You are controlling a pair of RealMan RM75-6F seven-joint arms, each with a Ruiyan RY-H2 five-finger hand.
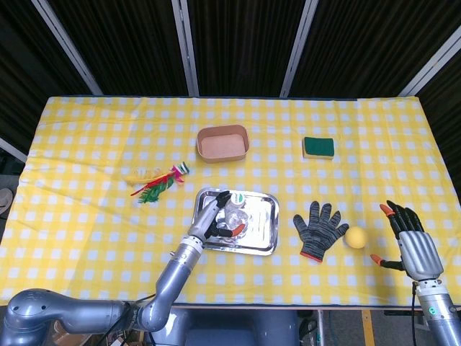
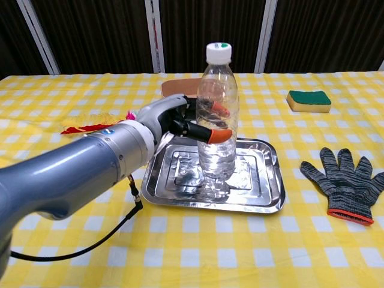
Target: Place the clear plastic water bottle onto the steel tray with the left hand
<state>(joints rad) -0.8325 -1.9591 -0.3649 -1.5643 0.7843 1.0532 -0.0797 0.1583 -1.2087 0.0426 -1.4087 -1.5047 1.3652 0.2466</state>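
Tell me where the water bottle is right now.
The water bottle stands upright over the middle of the steel tray, held by the left hand, in the centre of both views, in front of the brown bowl.

The left hand covers part of the water bottle, so the bottle's far side is hidden. The brown bowl hides behind them. The glove gets cut off.
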